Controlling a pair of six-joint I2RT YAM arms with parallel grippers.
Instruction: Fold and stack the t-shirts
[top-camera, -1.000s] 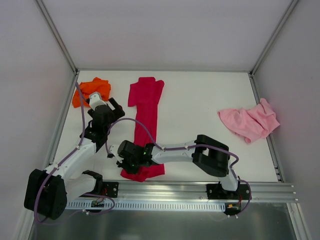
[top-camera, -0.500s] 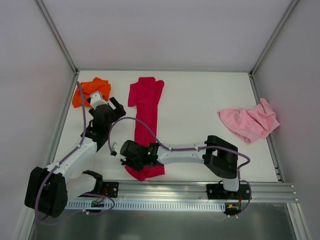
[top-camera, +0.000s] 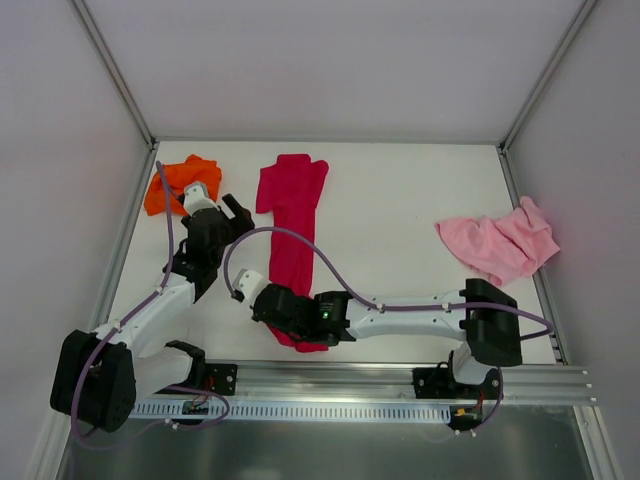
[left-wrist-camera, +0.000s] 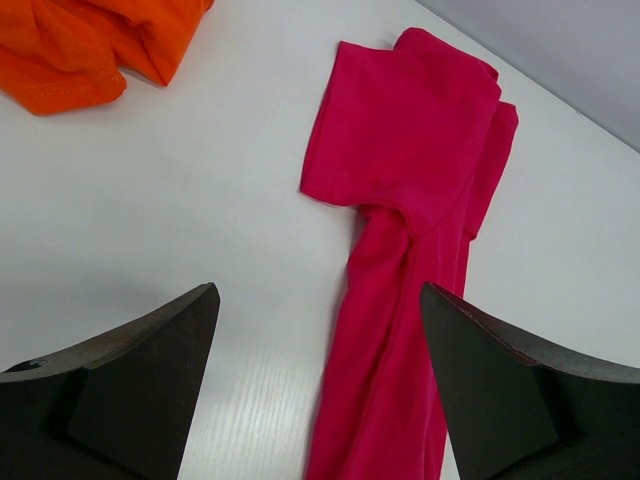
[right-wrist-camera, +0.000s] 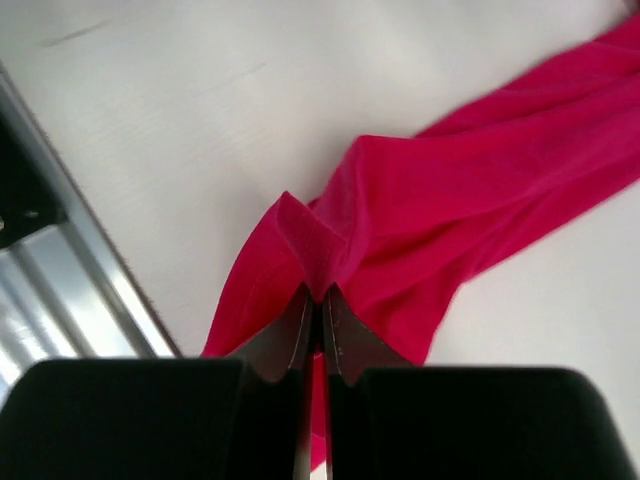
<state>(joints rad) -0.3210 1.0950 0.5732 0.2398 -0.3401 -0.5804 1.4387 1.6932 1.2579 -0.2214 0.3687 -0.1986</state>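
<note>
The crimson red t-shirt (top-camera: 292, 215) lies as a long narrow strip down the table; it also shows in the left wrist view (left-wrist-camera: 410, 170) and the right wrist view (right-wrist-camera: 480, 200). My right gripper (right-wrist-camera: 320, 296) is shut on a pinched fold at the strip's near end, in the top view (top-camera: 268, 305). My left gripper (top-camera: 222, 212) is open and empty, left of the strip, its fingers (left-wrist-camera: 140, 370) above bare table. The orange t-shirt (top-camera: 180, 180) lies crumpled at the far left, also in the left wrist view (left-wrist-camera: 90, 45). The pale pink t-shirt (top-camera: 500, 243) lies crumpled at the right.
A metal rail (top-camera: 380, 385) runs along the table's near edge, close behind the right gripper; it shows in the right wrist view (right-wrist-camera: 50, 300). White walls enclose the table on three sides.
My right arm has stretched out and the gripper has shifted right and away from the rail, dragging the red shirt's near end with it. My left gripper has edged slightly farther back.
</note>
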